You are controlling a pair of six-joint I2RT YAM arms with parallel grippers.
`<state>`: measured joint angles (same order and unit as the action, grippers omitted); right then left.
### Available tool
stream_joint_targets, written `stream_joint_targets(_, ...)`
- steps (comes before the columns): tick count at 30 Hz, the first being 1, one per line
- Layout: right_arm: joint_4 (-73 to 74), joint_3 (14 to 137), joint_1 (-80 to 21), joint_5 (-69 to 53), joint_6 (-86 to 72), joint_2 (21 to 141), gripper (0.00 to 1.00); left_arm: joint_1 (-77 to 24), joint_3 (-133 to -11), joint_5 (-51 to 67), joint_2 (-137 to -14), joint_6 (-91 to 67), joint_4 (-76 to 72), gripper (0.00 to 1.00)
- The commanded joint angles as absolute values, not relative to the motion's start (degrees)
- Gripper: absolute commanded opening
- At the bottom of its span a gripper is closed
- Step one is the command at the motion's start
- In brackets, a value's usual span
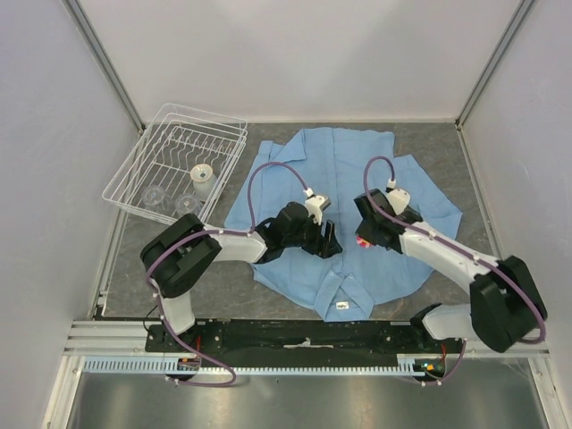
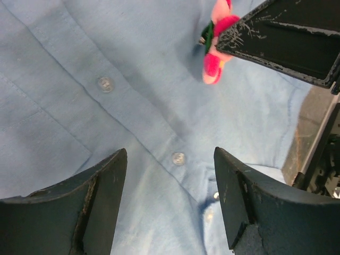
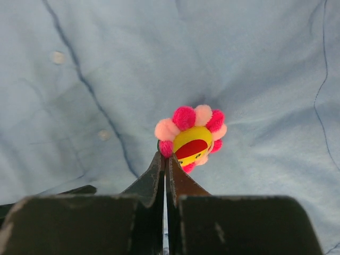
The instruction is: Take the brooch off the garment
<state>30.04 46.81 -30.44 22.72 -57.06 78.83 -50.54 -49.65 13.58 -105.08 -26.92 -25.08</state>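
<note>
The right claw (image 3: 164, 158) is clenched, tips meeting at the lower edge of the brooch (image 3: 192, 139), held above the garment (image 3: 239, 64). The left claw (image 2: 170, 154) hangs released over the button placket nearby. Seemingly the grasping step.

A white wire dish rack (image 1: 143, 163) stands on the grey speckled tabletop (image 1: 438, 147). Inside the rack are 1 small white cup (image 1: 203, 176) and 2 clear glasses (image 1: 154, 193).
</note>
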Motion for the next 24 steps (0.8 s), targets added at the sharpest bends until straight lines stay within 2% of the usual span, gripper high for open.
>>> stream_joint_targets(1, 12.24, 40.71, -29.71, 20.75, -53.79, 70.42, 0.00, -50.36, -51.50, 13.71, -99.50, -24.78, -25.05, 0.73)
stream_joint_targets(5, -1.28, 31.41, -28.13, 17.58, -53.96, 63.57, 0.00, -50.19, -52.56, 15.29, -99.14, -26.97, -24.52, 0.73)
stream_joint_targets(13, -10.37, 18.12, -26.81, 16.17, -56.25, 52.14, 0.00, -50.10, -57.30, 19.86, -103.71, -29.88, -24.70, 0.71)
stream_joint_targets(17, -4.61, 14.15, -26.37, 17.22, -58.27, 44.40, 0.00, -50.01, -58.88, 21.09, -105.38, -30.23, -24.79, 0.68)
stream_joint_targets(21, 3.33, 14.15, -26.10, 17.40, -59.85, 43.51, 0.00, -49.92, -59.94, 22.50, -106.52, -30.67, -24.79, 0.66)
stream_joint_targets(24, 7.29, 13.89, -25.93, 16.70, -62.31, 44.21, 0.04, -49.92, -60.91, 23.29, -107.05, -30.67, -24.43, 0.61)
